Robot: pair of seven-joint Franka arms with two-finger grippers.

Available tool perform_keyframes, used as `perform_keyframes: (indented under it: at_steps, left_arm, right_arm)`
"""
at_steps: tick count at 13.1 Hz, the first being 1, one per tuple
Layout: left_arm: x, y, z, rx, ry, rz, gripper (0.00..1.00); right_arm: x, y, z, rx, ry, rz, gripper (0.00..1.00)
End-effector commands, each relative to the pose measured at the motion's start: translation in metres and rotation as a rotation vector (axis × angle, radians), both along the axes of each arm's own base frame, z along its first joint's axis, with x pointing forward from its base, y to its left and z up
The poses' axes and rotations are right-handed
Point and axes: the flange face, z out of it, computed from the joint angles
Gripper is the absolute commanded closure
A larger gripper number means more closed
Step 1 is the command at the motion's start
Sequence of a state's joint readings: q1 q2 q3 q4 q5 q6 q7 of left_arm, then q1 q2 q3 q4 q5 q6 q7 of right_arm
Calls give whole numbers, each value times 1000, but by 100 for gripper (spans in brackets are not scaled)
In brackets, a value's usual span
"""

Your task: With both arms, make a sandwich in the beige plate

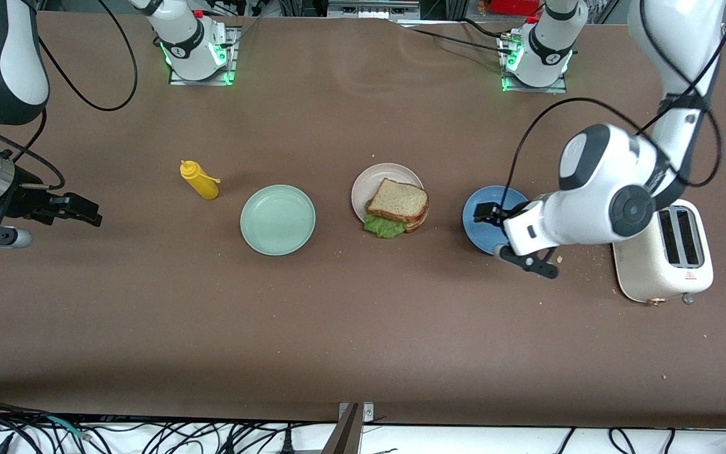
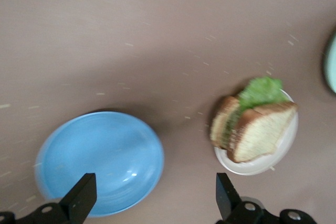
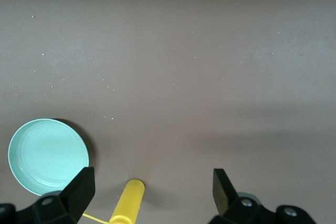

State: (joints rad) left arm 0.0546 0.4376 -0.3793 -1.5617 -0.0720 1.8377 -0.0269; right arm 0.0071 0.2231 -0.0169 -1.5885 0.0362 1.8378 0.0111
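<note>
The sandwich (image 1: 399, 203), two brown bread slices with green lettuce (image 1: 383, 226) sticking out between them, lies on the beige plate (image 1: 372, 180) at mid table. It also shows in the left wrist view (image 2: 260, 129) on the beige plate (image 2: 262, 165). My left gripper (image 1: 484, 213) is open and empty over the blue plate (image 1: 479, 230); the left wrist view shows that plate (image 2: 100, 158) bare below the gripper (image 2: 155, 198). My right gripper (image 1: 89, 213) is open and empty at the right arm's end of the table; in its wrist view the gripper (image 3: 152, 192) is over bare table, with the yellow bottle (image 3: 128, 200) off to one side.
A mint green plate (image 1: 278, 219) sits beside the beige plate, toward the right arm's end. A yellow squeeze bottle (image 1: 199, 180) lies beside it. A cream toaster (image 1: 665, 252) stands at the left arm's end. Crumbs lie around the blue plate.
</note>
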Motion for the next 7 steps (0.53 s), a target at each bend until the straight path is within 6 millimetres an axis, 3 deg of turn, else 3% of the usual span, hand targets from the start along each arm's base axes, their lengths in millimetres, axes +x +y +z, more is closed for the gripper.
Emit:
perform_keyframes:
  at_steps: [1,3,5,7]
  left_arm:
    - [-15,13,56,190,-97,112,0]
    - [-26,23,101,301,-185,128,0]
    - [-33,57,145,302,-234,206,0]
    - [-56,88,178,261,-195,291,0]
  right_arm:
    - [-3,-1,2,-13,3,9,1]
    - [-3,-2,3,-15,2,8,1]
    - [-3,-1,3,-13,2,6,1]
    - [-3,-1,2,-13,3,7,1]
